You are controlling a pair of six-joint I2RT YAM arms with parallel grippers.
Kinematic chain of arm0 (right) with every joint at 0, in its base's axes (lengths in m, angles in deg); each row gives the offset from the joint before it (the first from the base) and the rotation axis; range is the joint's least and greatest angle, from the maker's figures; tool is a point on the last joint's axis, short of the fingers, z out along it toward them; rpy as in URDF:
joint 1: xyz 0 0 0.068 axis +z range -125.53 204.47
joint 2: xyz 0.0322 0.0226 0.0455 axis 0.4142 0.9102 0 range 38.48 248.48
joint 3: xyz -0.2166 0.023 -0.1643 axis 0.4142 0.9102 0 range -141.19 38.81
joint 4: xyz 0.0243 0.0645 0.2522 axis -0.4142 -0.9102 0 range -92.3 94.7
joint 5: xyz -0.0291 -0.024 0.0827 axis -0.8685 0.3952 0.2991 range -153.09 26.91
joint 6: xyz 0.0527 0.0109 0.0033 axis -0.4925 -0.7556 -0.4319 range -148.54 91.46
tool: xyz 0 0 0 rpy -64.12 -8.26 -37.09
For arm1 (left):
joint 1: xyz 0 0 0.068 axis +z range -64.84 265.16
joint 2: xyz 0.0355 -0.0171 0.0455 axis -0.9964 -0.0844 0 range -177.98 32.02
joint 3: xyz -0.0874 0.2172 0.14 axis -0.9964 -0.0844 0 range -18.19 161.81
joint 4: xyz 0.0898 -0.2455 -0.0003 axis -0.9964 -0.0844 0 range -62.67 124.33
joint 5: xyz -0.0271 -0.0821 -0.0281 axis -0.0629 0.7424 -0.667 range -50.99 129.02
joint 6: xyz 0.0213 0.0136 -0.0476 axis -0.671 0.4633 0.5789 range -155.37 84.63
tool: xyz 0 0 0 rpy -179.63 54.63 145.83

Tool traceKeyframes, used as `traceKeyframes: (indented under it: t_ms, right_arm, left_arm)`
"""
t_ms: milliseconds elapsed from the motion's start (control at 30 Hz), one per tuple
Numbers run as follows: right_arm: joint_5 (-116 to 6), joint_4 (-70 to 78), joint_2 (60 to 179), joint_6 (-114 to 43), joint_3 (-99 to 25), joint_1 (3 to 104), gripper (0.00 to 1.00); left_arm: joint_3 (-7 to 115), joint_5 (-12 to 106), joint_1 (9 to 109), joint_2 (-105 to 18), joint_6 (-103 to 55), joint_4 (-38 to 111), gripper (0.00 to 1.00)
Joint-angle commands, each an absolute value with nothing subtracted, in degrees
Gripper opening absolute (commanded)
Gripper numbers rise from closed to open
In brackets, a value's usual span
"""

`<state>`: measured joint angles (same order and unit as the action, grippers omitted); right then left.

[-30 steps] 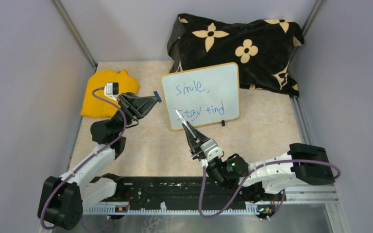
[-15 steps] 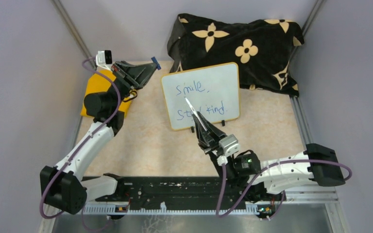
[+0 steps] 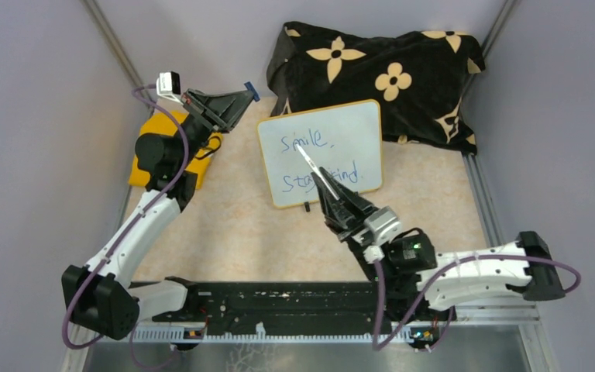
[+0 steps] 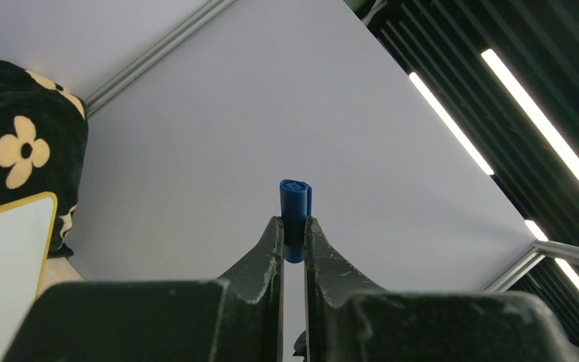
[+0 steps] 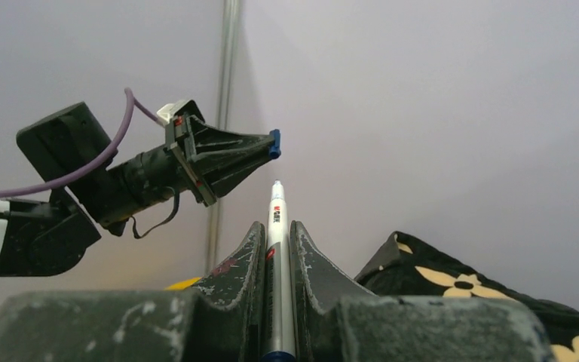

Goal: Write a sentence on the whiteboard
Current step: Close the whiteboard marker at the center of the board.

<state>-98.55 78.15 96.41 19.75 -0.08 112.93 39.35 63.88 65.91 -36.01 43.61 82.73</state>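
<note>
Currently the whiteboard (image 3: 356, 128) is standing at mid-table just in front of the black flowered cloth (image 3: 372, 74), with the sentence (image 3: 304, 142) showing in two blue lines and bare tabletop (image 3: 232, 225) lying open along its left and near edges. The right gripper (image 3: 320, 186) is clamping a white marker (image 3: 307, 161), whose tip is crossing the upper line in the top view. The left gripper (image 3: 244, 94) is pinching a blue cap (image 3: 252, 88), clear of the board's far left corner and near the yellow cloth (image 3: 143, 167).
</note>
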Motion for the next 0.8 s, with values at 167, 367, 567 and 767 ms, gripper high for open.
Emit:
traceKeyframes:
  t_ms: [167,367,567,767]
  right_arm:
    - [-96.1,60.5,83.8,12.7,-9.9,113.5,0.00]
    - [-96.6,65.3,87.5,14.1,-9.5,113.5,0.00]
    - [-97.6,77.2,91.0,15.5,-3.5,113.4,0.00]
    - [-97.3,84.4,94.2,14.9,1.3,112.1,0.00]
  left_arm:
    - [43.9,62.7,67.3,-36.7,41.1,79.1,0.00]
    - [45.0,61.9,67.8,-37.4,39.5,78.3,0.00]
    - [45.3,62.9,68.2,-37.8,39.9,79.4,0.00]
    - [45.3,64.3,68.2,-38.6,42.1,81.6,0.00]
